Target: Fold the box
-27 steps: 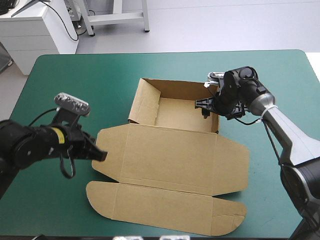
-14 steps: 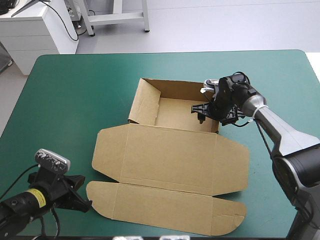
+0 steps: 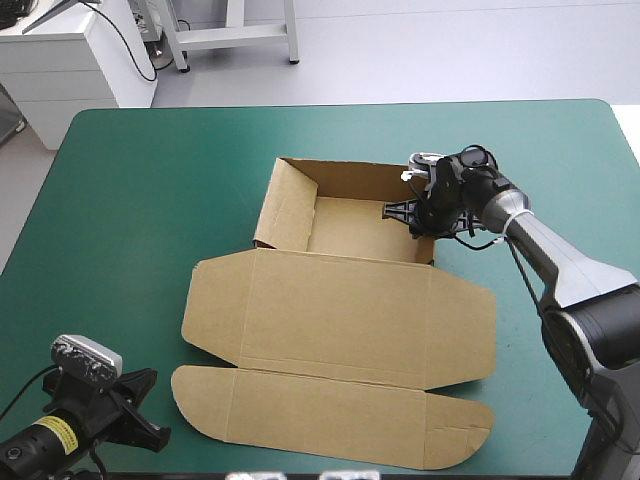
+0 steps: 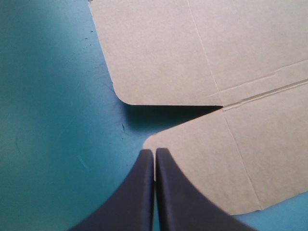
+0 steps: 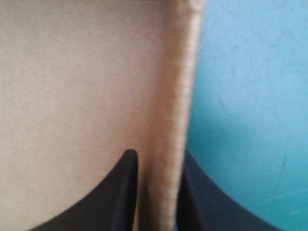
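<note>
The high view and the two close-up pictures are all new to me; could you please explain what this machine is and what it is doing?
This is a robot with two arms at a table with a teal-green cover. The high view looks down from above and behind it. The other two pictures come from cameras on the wrists, each looking along that arm's two black fingers. On the table lies a brown box, half made: the far part has walls raised like a tray, and the near panels lie flat. The right gripper pinches the tray's right wall, with one finger on each side. The left gripper is shut and holds nothing. It is near the table's front left corner, its tip in the air to the left of a flat flap.
</note>
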You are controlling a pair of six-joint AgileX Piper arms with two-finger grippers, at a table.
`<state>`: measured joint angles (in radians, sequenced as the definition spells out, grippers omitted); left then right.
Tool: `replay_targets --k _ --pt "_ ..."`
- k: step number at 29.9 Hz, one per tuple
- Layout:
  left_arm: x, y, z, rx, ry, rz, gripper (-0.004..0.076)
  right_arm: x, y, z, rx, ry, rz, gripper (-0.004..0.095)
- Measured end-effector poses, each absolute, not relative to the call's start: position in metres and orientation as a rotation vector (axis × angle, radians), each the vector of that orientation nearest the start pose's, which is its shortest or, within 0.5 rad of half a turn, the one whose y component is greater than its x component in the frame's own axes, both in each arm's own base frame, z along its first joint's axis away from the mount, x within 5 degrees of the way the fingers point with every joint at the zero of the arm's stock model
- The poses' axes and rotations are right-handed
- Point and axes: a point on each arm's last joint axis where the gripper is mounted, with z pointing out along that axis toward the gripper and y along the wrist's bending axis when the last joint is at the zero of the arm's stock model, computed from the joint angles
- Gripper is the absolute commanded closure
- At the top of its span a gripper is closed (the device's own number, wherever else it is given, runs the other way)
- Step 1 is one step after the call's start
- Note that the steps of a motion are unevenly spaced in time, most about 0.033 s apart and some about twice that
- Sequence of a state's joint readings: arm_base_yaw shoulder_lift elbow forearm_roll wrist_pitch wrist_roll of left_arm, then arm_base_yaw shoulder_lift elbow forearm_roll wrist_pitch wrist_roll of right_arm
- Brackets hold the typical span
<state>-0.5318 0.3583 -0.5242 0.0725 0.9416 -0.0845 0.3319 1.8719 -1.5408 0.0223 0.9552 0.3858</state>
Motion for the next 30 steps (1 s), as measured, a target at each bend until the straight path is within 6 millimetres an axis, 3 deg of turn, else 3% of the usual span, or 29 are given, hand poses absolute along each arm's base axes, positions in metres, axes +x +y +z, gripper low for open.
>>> replay_targets --k 4,8,15,18,23,30 --pt "0.051 -0.023 0.285 0.519 2.198 -0.235 0.0731 0.382 0.125 0.262 0.073 2.790 0.129 0.0929" --pt "0.052 -0.024 0.281 0.522 2.205 -0.232 0.0731 0.389 0.098 0.291 0.069 2.758 0.016 0.0929" --pt "0.053 -0.024 0.282 0.518 2.187 -0.238 0.0731 0.387 -0.004 0.376 0.228 2.553 -0.148 0.0929" --pt "0.053 -0.024 0.282 0.518 2.184 -0.238 0.0731 0.380 -0.049 0.393 0.318 2.493 -0.240 0.0929" --pt "0.053 -0.025 0.282 0.517 2.182 -0.240 0.0731 0.371 -0.115 0.390 0.465 2.480 -0.363 0.0929" --pt "0.053 -0.025 0.283 0.516 2.172 -0.243 0.0731 0.377 -0.168 0.359 0.601 2.491 -0.374 0.0929"
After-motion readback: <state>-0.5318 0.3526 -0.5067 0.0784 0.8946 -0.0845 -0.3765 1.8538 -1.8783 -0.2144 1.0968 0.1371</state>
